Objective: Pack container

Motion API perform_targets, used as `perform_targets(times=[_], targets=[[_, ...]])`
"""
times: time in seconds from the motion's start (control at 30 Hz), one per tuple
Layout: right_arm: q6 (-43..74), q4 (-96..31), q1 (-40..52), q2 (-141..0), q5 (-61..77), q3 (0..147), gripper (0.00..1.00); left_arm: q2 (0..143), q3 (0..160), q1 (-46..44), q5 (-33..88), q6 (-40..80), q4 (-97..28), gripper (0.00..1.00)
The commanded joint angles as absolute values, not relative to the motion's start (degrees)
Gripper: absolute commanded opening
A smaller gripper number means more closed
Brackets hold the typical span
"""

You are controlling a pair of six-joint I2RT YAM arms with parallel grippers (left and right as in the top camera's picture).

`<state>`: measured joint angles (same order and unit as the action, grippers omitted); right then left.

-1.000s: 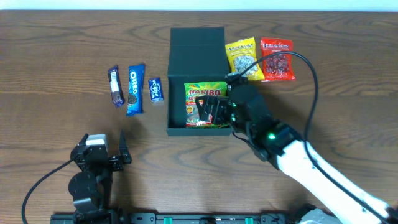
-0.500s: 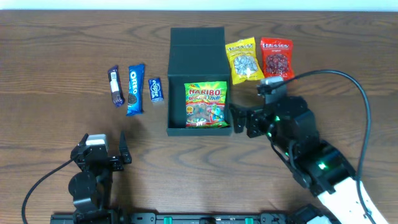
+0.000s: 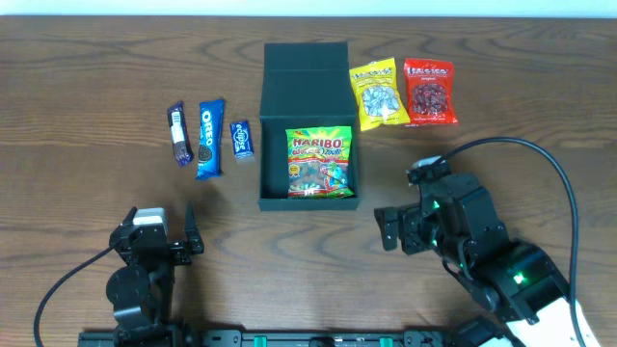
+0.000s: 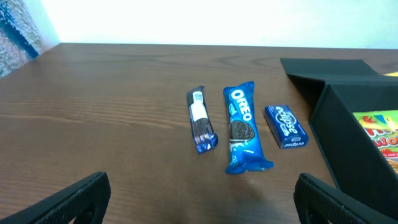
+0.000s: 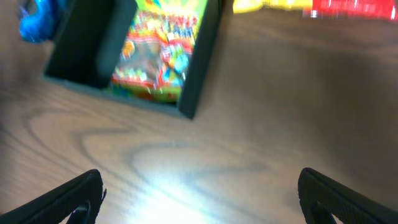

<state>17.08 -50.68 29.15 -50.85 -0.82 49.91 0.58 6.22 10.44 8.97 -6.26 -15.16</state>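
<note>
The dark teal-green container [image 3: 274, 164] sits mid-table with its flap lid [image 3: 306, 67] open toward the back. A Haribo packet [image 3: 319, 162] lies inside it; the box [image 5: 198, 74] and packet [image 5: 158, 50] also show blurred in the right wrist view. The box's corner [image 4: 348, 124] shows in the left wrist view. My right gripper [image 3: 393, 229] is open and empty, right of and in front of the box, over bare table [image 5: 199, 199]. My left gripper [image 3: 159, 241] is open and empty near the front left [image 4: 199, 202].
Left of the box lie a dark wafer bar [image 3: 177, 133], a blue Oreo pack [image 3: 209, 139] and a small blue Eclipse pack [image 3: 242, 139]. Right of the lid lie a yellow snack bag [image 3: 375, 93] and a red snack bag [image 3: 429, 91]. A black cable [image 3: 540, 164] arcs over the right side.
My right gripper has left the Haribo packet in the box and drawn back, right and toward the front. The left arm has not moved.
</note>
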Motion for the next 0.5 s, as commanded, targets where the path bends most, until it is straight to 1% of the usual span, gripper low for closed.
perform_targets(times=[0.0, 0.07, 0.17, 0.27, 0.37, 0.47], targets=[[16.2, -52.3, 28.7, -50.5, -0.4, 50.9, 0.99, 0.2, 4.9, 10.3, 10.6, -5.9, -15.6, 0.95], [16.2, -52.8, 28.7, -50.5, -0.4, 50.9, 0.99, 0.2, 4.9, 10.3, 14.5, -1.6, -15.6, 0.95], [16.3, -52.3, 28.7, -50.5, -0.6, 50.9, 0.99, 0.2, 4.9, 10.3, 23.8, 8.7, -15.2, 0.95], [16.3, -51.3, 28.7, -50.5, -0.6, 50.9, 0.99, 0.2, 4.9, 10.3, 28.3, 16.0, -14.6, 0.95], [16.2, -51.1, 28.7, -50.6, -0.6, 50.9, 0.99, 0.3, 4.9, 10.3, 33.9, 17.4, -11.2, 0.95], [16.3, -52.6, 28.7, -50.6, -0.6, 50.9, 0.99, 0.5, 6.6, 10.3, 34.7, 17.1, -10.4, 0.95]])
